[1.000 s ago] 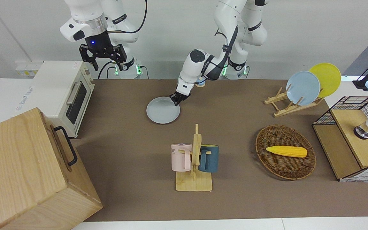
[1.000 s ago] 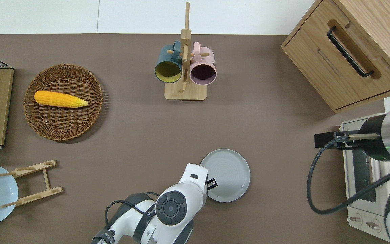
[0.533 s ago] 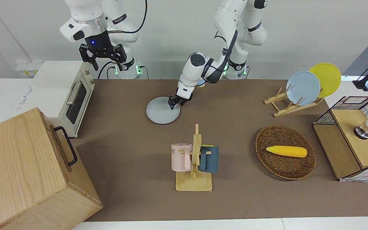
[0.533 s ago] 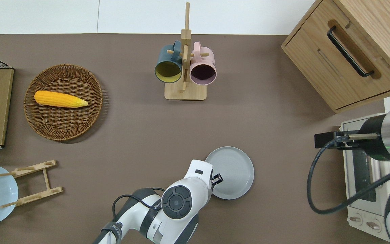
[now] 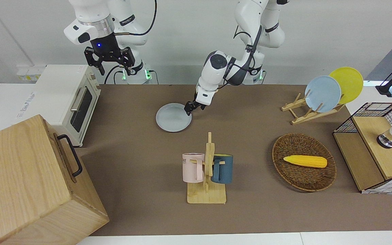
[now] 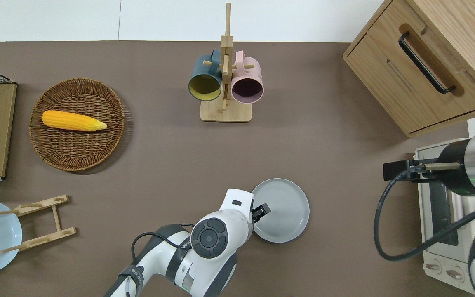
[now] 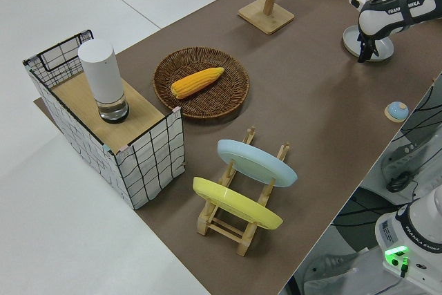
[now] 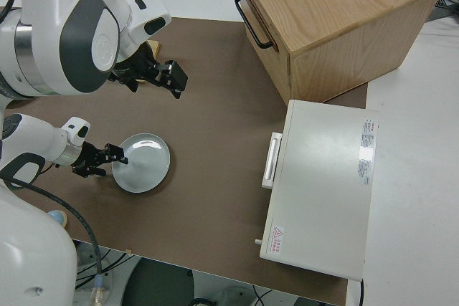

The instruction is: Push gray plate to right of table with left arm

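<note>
Tabletop (image 6: 171, 165): left arm (image 6: 215, 237) low (plate-edge (image 6: 281, 210)).

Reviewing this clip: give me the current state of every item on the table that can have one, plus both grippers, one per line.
gray plate: flat on the table, not lifted.
left gripper: at the plate's rim on the left arm's side.
right gripper: parked, open.
toaster oven: door shut.
wooden cabinet: drawer shut.
corn: lying in the wicker basket.
blue mug, pink mug: hung on the mug tree.
light-blue plate, yellow plate: standing in the rack.
</note>
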Controlling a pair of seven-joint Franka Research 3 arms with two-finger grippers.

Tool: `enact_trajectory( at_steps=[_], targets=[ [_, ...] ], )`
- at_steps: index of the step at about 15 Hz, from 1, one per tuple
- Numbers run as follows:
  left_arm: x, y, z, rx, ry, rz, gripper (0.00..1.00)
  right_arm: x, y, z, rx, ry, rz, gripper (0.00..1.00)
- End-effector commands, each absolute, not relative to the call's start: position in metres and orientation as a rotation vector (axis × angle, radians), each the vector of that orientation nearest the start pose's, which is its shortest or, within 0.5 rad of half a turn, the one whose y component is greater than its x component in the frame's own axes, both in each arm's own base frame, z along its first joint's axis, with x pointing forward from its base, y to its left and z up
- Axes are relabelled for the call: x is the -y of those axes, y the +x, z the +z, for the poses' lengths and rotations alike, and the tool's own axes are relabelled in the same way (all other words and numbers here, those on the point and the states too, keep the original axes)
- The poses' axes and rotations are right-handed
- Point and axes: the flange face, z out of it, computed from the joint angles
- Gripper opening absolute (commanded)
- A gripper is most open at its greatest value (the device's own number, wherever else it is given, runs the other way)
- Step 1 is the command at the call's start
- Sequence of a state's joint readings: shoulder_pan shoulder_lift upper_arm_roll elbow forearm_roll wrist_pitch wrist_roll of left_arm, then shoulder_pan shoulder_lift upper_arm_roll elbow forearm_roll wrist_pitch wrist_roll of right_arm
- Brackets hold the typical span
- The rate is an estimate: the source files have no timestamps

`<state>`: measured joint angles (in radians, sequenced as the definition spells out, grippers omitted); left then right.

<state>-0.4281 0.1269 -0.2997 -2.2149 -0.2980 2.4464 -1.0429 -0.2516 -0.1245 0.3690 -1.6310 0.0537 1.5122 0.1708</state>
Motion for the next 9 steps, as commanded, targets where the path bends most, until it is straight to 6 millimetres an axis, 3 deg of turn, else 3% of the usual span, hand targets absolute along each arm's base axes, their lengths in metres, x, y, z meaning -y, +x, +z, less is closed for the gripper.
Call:
enact_trajectory(
  at_steps=[1,4,9],
  targets=[
    [0.335,0.45,0.388,0.949,-3.193,0.266,0.98,-0.078,0.498,0.652,-0.115,-3.122,0.012,0.996],
    [0.283,0.488,0.427,0.819,-3.2,0.342,0.99,-0.078,0.498,0.652,-0.115,-3.122,0.012,0.996],
    [0.179,0.524,0.449,0.616,-3.258,0.387,0.99,-0.078,0.498,0.652,-0.115,-3.122,0.012,0.996]
  ],
)
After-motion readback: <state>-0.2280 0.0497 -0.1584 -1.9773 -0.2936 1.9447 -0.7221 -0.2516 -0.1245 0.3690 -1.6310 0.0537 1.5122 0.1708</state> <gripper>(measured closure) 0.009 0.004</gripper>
